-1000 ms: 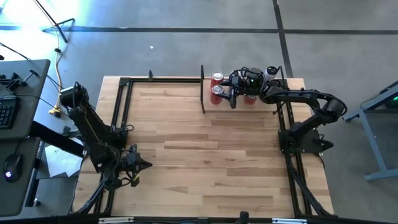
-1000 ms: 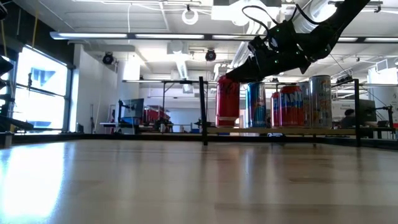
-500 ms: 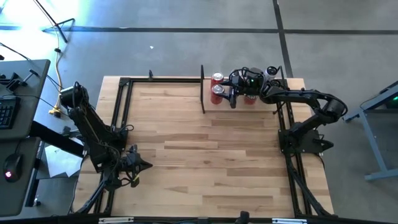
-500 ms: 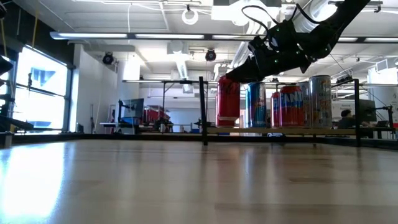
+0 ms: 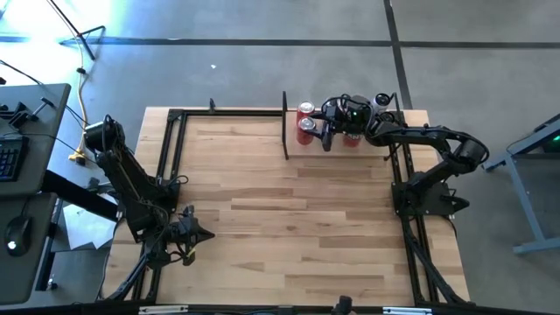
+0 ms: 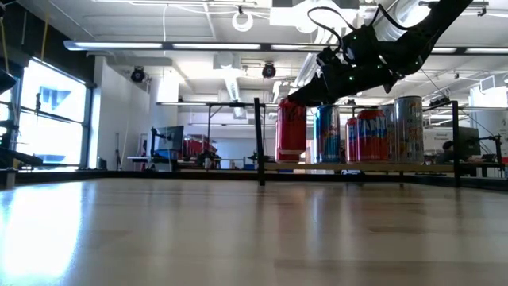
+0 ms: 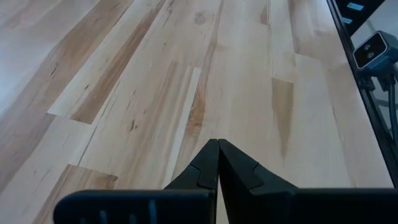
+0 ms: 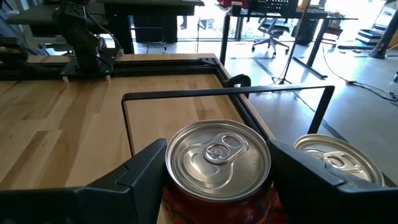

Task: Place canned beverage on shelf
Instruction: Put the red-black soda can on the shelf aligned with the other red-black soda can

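A red can [image 5: 305,131] is at the left end of the shelf [image 5: 343,155], a pale wood panel between thin black bars at the table's far right. My right gripper [image 5: 317,131] is part open around this can, whose top shows in the right wrist view [image 8: 217,157]. In the low view the can [image 6: 290,131] is upright with its base at shelf level [image 6: 381,168]; whether it rests there I cannot tell. My left gripper [image 7: 217,147] is shut and empty near the table's near left corner [image 5: 188,233]. My right gripper has the red can's upper wall just below the rim [image 8: 166,163] between its two open fingers [image 8: 140,169], one on the far side and one on the near side. The fingers slant down from the table's right. The can is upright.
A second red can [image 5: 305,109] stands just behind the first. Three more cans [image 6: 367,135] stand in a row to its right on the shelf. A black bar [image 8: 217,93] closes the shelf's left end. Bare slatted tabletop [image 5: 280,219] lies nearer.
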Tool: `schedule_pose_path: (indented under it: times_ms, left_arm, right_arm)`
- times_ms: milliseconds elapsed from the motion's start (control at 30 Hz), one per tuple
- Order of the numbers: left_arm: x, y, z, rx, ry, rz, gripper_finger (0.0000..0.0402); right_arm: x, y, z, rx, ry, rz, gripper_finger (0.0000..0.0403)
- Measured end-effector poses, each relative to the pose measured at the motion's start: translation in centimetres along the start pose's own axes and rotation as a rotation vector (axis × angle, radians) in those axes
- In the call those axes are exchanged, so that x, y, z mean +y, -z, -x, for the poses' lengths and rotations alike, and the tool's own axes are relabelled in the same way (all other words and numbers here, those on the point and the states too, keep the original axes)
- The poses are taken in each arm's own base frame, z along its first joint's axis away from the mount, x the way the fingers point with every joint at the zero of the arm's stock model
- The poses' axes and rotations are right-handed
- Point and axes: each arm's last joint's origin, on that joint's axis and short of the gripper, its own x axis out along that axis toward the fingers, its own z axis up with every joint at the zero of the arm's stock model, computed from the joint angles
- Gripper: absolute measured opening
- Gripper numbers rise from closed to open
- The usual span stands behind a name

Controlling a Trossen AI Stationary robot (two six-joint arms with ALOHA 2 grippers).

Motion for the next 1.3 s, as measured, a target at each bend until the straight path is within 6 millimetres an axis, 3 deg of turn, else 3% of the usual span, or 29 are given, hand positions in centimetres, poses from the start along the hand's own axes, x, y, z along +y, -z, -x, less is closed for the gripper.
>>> schedule_pose_path:
  times_ms: [500,1000,1133,1300]
  left_arm:
    - [-0.1,0.0,0.0,-0.004,0.009,0.009,0.0]
    - [-0.1,0.0,0.0,-0.004,0.009,0.025,0.0]
    - [-0.2,-0.1,0.0,-0.007,0.018,0.042,0.0]
    - [-0.3,-0.1,0.0,-0.011,0.019,0.045,0.0]
  right_arm:
    - [0.2,0.2,-0.1,0.025,0.026,-0.058,0.0272]
    - [1.4,-0.7,-0.4,-0.026,0.027,-0.006,0.0273]
    - [2.9,-1.7,0.5,0.004,0.011,-0.012,0.0239]
    - [5.2,-3.2,2.5,0.087,0.089,0.036,0.0141]
